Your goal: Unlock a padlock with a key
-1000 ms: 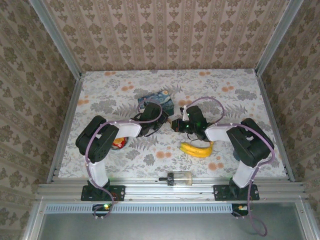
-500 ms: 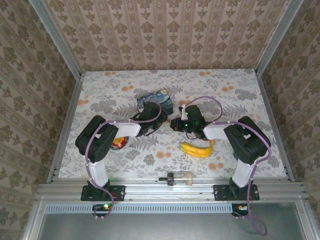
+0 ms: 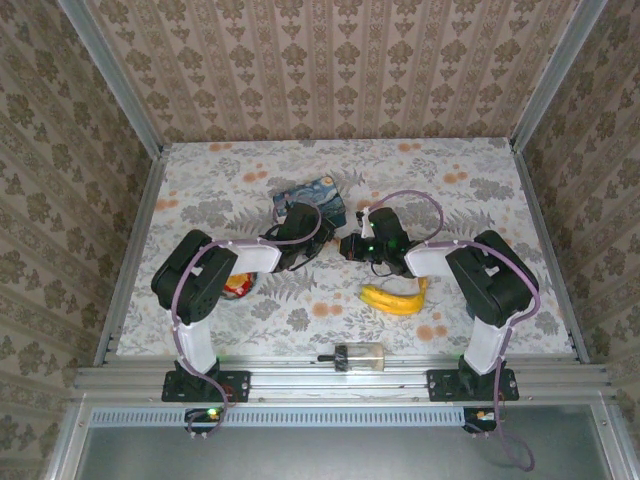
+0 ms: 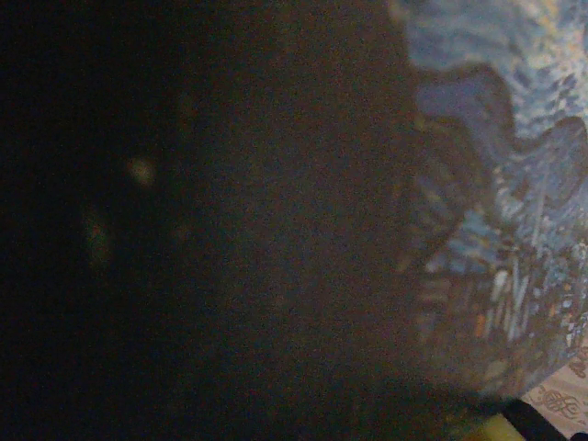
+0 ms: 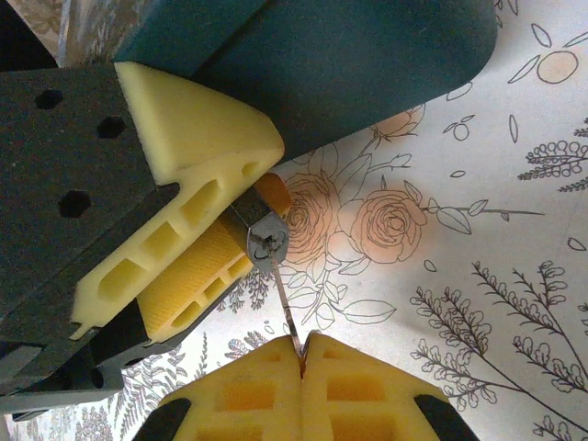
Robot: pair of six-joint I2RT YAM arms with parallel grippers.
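In the right wrist view my right gripper (image 5: 301, 344) is shut on the thin metal key (image 5: 283, 296). The key's blade reaches up to the keyway in the small dark padlock (image 5: 265, 235). My left gripper (image 5: 250, 204) is shut on the padlock, which sits between a pale yellow finger (image 5: 197, 138) and a deeper yellow one (image 5: 188, 276). From above, the left gripper (image 3: 328, 243) and the right gripper (image 3: 350, 248) meet tip to tip at the table's middle, and the padlock is hidden between them. The left wrist view is mostly dark.
A blue painted tin box (image 3: 318, 193) lies just behind the left gripper and also shows as blue swirls (image 4: 514, 184). A banana (image 3: 395, 298) lies under the right forearm. A clear cylinder with a black cap (image 3: 358, 355) rests on the front rail.
The right gripper has edged left toward the left gripper, bringing the key up to the padlock. The left arm has barely moved.
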